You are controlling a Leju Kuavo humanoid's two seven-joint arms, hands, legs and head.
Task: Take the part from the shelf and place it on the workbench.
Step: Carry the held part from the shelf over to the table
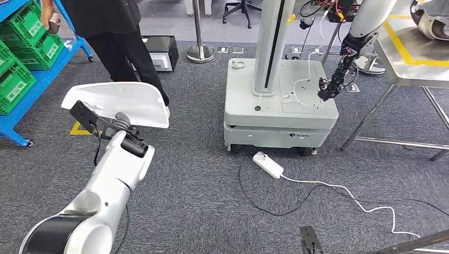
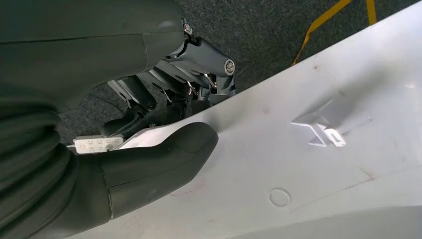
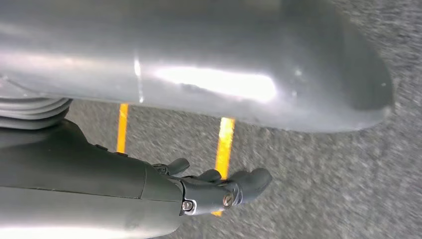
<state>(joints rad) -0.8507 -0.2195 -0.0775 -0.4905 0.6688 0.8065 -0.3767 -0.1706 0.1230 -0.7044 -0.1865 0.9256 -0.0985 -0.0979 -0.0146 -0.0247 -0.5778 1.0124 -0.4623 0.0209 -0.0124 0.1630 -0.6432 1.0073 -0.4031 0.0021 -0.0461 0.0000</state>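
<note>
A robotics lab or workshop floor: grey carpet (image 1: 201, 201) marked with yellow tape (image 1: 402, 47), a blue rack (image 1: 32, 90) of green crates (image 1: 32, 37), a steel workbench (image 1: 418, 58), a wheeled grey robot base (image 1: 278, 106) (cables trailing to a power strip (image 1: 268, 164)), and a stanchion (image 1: 199, 50).

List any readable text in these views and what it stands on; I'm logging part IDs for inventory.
No text can be read.
White power strip on the floor, seen past the edge of the white part: print too small to read.
White part, green crates, grey cart: no markings readable.
</note>
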